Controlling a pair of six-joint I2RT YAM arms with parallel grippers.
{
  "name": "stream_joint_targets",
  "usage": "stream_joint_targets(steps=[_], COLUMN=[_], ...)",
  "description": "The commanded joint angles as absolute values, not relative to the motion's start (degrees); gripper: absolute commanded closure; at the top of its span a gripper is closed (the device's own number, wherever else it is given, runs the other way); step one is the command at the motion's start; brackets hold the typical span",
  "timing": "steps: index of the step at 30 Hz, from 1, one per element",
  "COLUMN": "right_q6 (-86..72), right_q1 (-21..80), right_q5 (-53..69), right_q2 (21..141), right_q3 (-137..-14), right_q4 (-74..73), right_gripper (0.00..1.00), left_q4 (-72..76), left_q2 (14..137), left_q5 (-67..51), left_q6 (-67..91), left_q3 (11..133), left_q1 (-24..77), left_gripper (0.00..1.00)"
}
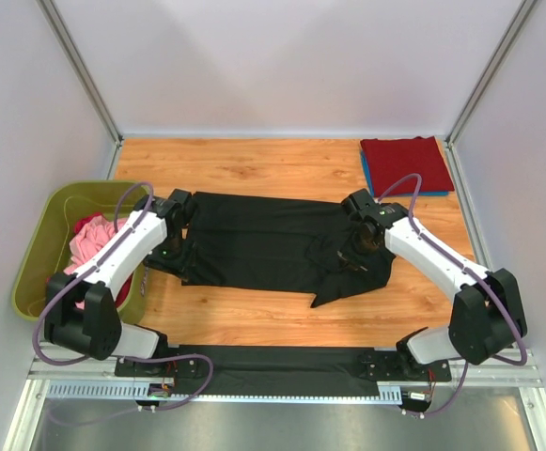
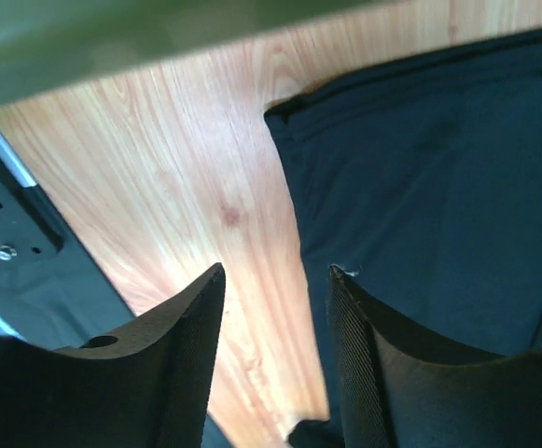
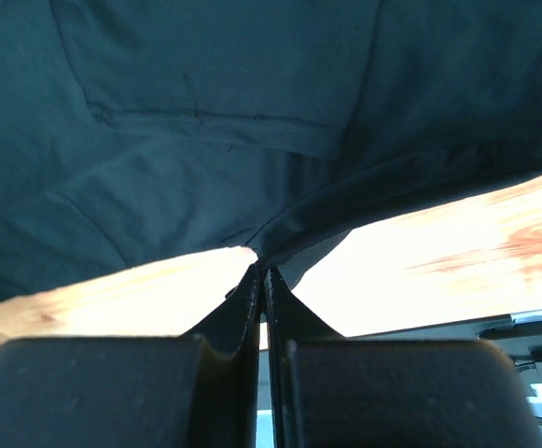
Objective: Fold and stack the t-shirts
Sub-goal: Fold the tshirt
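Arms: white shells, black joints.
Cables: purple, looping along each arm.
Bases: black blocks.
Jaws: matte black, one inner face ribbed.

I count two pincers here, the left pincer and the right pincer, over one wooden table. Between the two pincers there is one black t-shirt. Beyond the right pincer there are two folded shirts in one pile: one dark red t-shirt on one blue t-shirt. Outward of the left pincer there is one green bin. In it I see one pink t-shirt and some darker red cloth; how many pieces, I cannot tell.
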State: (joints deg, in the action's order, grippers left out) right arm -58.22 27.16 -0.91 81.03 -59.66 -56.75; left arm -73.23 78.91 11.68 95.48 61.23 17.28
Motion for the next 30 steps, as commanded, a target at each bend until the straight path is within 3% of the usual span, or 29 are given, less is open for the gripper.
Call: stream_joint_targets(steps=[1, 13, 17, 22, 25, 30], right_q6=[-55.4, -53.5, -53.2, -52.2, -51.5, -51.2], right_q1=[26.8, 25.8, 25.1, 24.6, 24.2, 23.1], right_q5=[1.5, 2.3, 2.5, 2.8, 3.0, 2.6], right_q2=[80.4, 78.2, 77.9, 78.2, 78.4, 78.0], right_q3=[-61.4, -61.0, -61.1, -62.0, -62.7, -63.0], right_q4=[-56.2, -56.4, -56.3, -56.3, -56.5, -57.0], right_gripper=[1.00, 1.00, 1.00, 1.00, 1.00, 1.00], left_q4=[-72.8, -61.8, -69.8, -87.4, -93.7, -88.5], left_q2=[79.7, 77.7, 81.7, 88.1, 91.8, 88.1], left_q5=[12.8, 13.8, 14.1, 31.6, 36.3, 27.2], left_q6=[103.0, 113.0, 113.6, 106.1, 102.5, 107.7], left_q3=[60.1, 51.8, 61.2, 86.8, 93.6, 80.5], left_q1=[17.3, 17.3, 17.8, 22.4, 26.4, 28.7], left_gripper=[0.44, 0.48, 0.49, 0.51, 0.51, 0.54])
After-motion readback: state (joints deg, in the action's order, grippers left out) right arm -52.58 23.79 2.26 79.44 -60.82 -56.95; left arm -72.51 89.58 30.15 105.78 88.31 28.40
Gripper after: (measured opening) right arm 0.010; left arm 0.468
